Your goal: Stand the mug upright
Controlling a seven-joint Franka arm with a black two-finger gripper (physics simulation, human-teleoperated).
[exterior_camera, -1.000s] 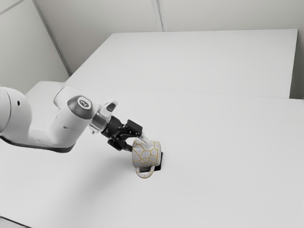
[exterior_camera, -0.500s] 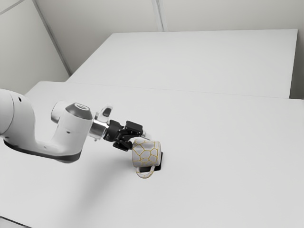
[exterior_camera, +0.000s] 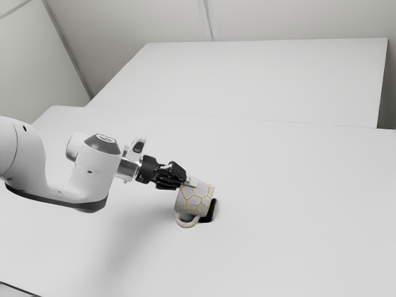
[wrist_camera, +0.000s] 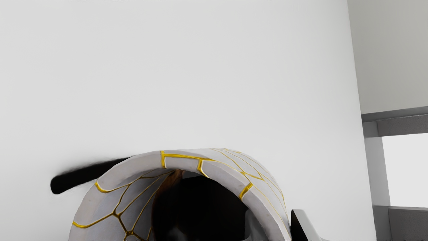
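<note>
On table (exterior_camera: 278,204), tilted mug (exterior_camera: 194,203), jaws (exterior_camera: 192,183) gripping rim (wrist_camera: 182,163), emblem (exterior_camera: 106,139) on arm (exterior_camera: 96,170)

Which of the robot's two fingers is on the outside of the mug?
The finger against the mug's gold-veined outer wall; the other finger reaches inside the mug's open mouth.

A broad white bench (exterior_camera: 297,210) spreads across the middle and lower part of the exterior view, and a flat black thing (exterior_camera: 212,211) lies on it, just below and right of the centre. A second white surface (exterior_camera: 260,80) stretches behind, toward the upper right. Pale walls (exterior_camera: 124,37) rise beyond, with a grey strip (exterior_camera: 67,49) slanting down the upper left and a narrow groove (exterior_camera: 208,20) at the top centre. A dark line (exterior_camera: 18,289) crosses the lower left corner. In the wrist view, past the bench's straight edge, a grey frame (wrist_camera: 401,125) borders a bright white panel (wrist_camera: 406,170).
</note>
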